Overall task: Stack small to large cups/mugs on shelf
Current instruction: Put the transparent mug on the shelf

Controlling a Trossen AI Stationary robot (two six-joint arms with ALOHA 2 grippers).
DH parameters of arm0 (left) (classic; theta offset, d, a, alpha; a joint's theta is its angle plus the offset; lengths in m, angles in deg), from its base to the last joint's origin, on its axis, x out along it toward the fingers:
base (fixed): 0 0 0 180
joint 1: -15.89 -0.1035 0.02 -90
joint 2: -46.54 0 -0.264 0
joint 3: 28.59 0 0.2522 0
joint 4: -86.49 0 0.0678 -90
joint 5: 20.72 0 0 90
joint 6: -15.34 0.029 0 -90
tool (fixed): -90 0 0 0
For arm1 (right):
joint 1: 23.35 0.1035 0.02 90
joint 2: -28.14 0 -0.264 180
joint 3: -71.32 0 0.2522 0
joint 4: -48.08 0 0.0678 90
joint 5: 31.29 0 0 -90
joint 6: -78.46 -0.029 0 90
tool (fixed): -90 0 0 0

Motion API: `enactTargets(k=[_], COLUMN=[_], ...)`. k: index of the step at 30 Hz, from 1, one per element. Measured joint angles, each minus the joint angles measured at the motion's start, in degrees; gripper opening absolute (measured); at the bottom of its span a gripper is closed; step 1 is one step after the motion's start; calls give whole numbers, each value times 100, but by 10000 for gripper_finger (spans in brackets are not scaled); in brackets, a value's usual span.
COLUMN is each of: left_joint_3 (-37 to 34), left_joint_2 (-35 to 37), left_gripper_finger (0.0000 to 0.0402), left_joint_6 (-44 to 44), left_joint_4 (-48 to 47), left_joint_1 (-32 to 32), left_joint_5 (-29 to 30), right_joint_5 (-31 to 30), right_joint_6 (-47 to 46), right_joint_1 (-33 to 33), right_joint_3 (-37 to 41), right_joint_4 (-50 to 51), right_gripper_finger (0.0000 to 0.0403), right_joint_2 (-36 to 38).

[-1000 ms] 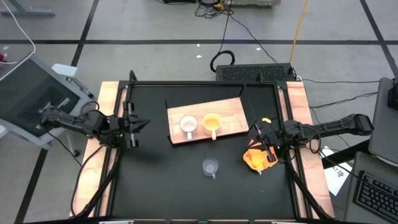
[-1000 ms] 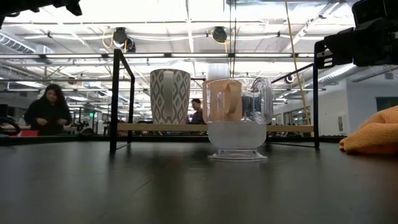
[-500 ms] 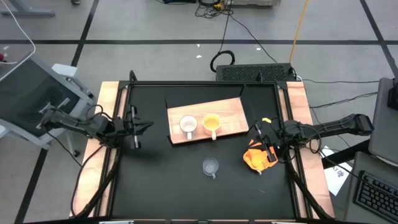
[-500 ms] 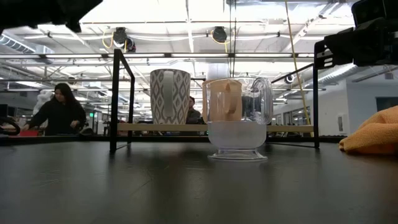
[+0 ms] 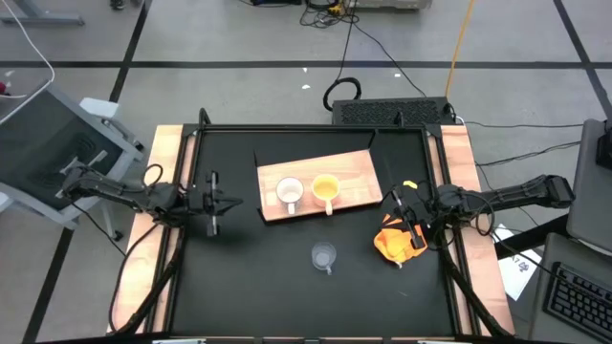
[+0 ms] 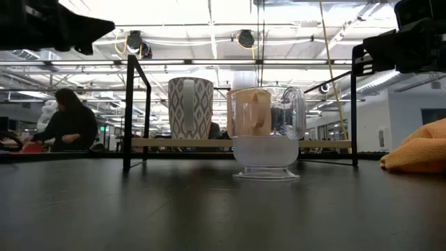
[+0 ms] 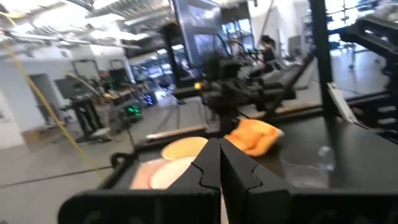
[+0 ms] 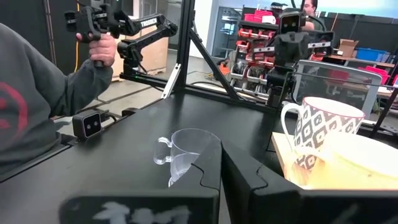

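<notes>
The white patterned mug point(image 5: 289, 193) point(image 6: 190, 107) and the yellow-orange mug point(image 5: 325, 188) stand side by side on their bases on the light-brown wooden board point(image 5: 354, 172). The clear glass cup point(image 5: 323, 256) point(image 6: 268, 139) point(image 8: 186, 152) stands upright on the black tabletop, nearer than the board. My left gripper point(image 5: 236, 202) point(image 7: 220, 163) is shut and hovers left of the board, pointing at it. My right gripper point(image 5: 387, 201) point(image 8: 221, 168) is shut and waits right of the board, above the orange cloth.
An orange-yellow cloth point(image 5: 394, 242) point(image 6: 418, 153) lies crumpled near the table's right edge, under my right arm. A black frame point(image 6: 129, 111) stands around the table. A person in a grey sleeve point(image 8: 43, 93) stands beyond the table's near edge. Bare black tabletop lies around the glass cup.
My left gripper has moved toward the table's right, closer to the board, and a little toward the near edge, staying shut. The cups, board and cloth have kept their places. A person in the room behind has walked along.
</notes>
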Motion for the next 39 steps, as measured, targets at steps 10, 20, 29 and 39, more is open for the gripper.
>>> enactTargets(k=[10,20,29,39], left_joint_3=[0,0,0,0], left_joint_2=[0,2,0,2], left_gripper_finger=[0,0,0,0], left_joint_6=[-46,45,19,29], left_joint_4=[-475,-804,-1009,-1011], left_joint_1=[0,0,1,1], left_joint_5=[-105,-555,-600,-605], right_joint_5=[0,0,0,12], right_joint_6=[94,172,294,338], right_joint_1=[-2,0,0,-1], right_joint_3=[0,0,0,0], right_joint_4=[1,7,19,42], right_gripper_finger=[0,0,0,0], right_joint_2=[-8,-8,-8,-83])
